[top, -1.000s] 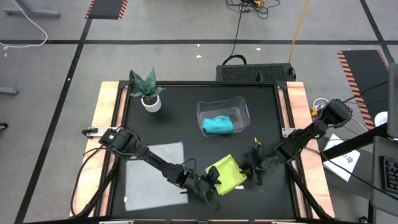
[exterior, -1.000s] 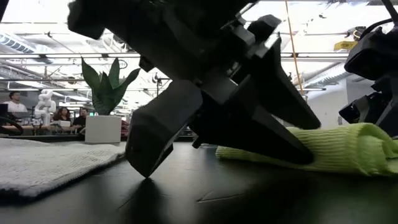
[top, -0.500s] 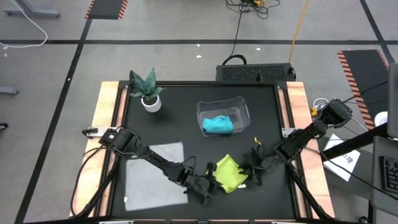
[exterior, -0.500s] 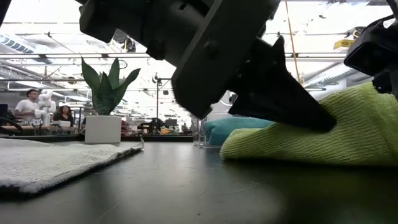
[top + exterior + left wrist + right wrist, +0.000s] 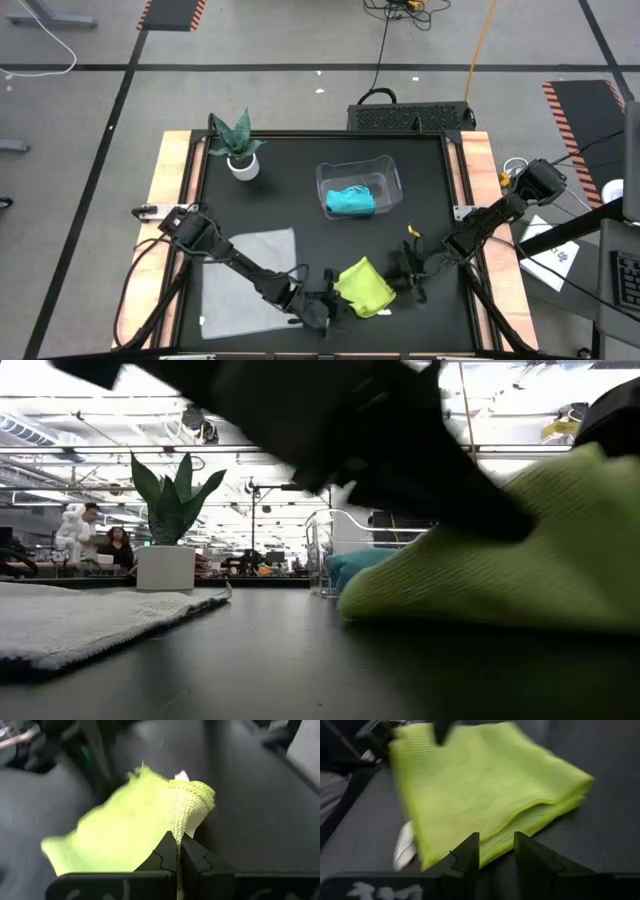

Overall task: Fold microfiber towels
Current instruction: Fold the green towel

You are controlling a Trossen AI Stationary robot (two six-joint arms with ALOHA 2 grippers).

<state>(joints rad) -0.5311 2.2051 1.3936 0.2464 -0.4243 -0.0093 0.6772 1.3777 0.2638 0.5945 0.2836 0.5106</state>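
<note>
The yellow-green towel [image 5: 364, 286] lies folded on the black table near its front edge and fills the right of the low view [image 5: 500, 570]. My left gripper [image 5: 336, 301] is at its left side, shut on it. My right gripper [image 5: 404, 275] stands at its right side with the fingers apart over the towel's folded edge [image 5: 496, 845]. Left of them the light grey towel [image 5: 246, 282] lies flat on the table. The teal towel [image 5: 350, 201] sits in the clear bin [image 5: 390, 172]. My left gripper pinches a raised fold at the yellow-green towel's edge [image 5: 179, 827] between its two shut fingers. It comes slanting down from the table's left. The cloth stands up from the fingers as a narrow ridge, and the rest of the towel rests on the table. My right gripper's fingertips [image 5: 470, 847] overlap the towel's folded edge, but I cannot tell whether they touch it.
A potted plant [image 5: 237, 150] stands at the far left of the table. The bin is at the far middle. Wooden rails [image 5: 172, 190] run along the table's left and right sides. In the low view people show in the room far behind.
My left gripper has shut on the yellow-green towel's left edge, rolled about its own line and drawn a little toward the table's near edge. The towel's left part has risen. The side by my right gripper has stayed.
</note>
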